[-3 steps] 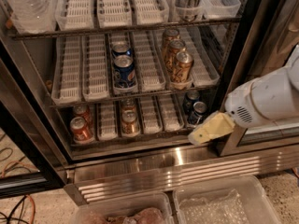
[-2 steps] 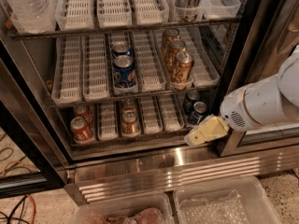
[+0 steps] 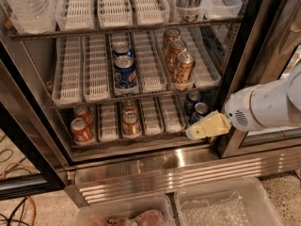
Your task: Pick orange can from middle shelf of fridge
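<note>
Three amber orange cans stand in one lane at the right of the middle shelf (image 3: 96,72) of the fridge (image 3: 188,166): the front one (image 3: 183,68), one behind it (image 3: 175,53), and a third (image 3: 170,36) at the back. Two blue cans (image 3: 124,72) stand in a lane to their left. My gripper (image 3: 207,127), pale yellow on a white arm, hangs in front of the lower shelf's right end. It is below and to the right of the orange cans and touches nothing.
The lower shelf holds red-orange cans (image 3: 82,131) and dark cans (image 3: 200,111) just behind the gripper. A silver can (image 3: 189,1) and a clear bottle (image 3: 28,4) stand on the upper shelf. The dark door frame (image 3: 244,55) is at the right. Clear plastic bins (image 3: 221,204) sit on the floor.
The arm and gripper have shifted slightly to the left. The cans have not moved.
</note>
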Action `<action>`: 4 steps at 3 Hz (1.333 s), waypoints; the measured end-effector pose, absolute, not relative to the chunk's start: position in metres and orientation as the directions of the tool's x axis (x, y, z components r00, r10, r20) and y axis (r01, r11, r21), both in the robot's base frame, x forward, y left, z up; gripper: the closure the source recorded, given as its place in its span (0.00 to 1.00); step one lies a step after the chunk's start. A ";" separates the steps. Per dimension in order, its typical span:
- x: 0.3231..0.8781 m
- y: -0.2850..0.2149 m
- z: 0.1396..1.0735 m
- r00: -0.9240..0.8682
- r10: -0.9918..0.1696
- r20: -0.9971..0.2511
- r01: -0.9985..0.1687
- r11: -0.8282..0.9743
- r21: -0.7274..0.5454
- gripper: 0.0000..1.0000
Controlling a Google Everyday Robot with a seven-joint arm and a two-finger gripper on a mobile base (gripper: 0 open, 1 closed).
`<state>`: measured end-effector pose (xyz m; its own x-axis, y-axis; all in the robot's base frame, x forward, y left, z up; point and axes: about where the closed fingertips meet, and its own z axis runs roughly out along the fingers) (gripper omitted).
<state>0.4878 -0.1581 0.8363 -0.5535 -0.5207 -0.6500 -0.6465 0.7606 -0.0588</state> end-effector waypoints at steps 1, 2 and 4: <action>0.509 -0.163 0.848 -0.536 -0.340 -0.773 -0.543 0.839 0.007 0.00; 0.519 -0.163 0.874 -0.442 -0.196 -0.876 -0.470 0.882 0.040 0.00; 0.521 -0.159 0.898 -0.376 -0.139 -0.916 -0.434 0.900 0.041 0.00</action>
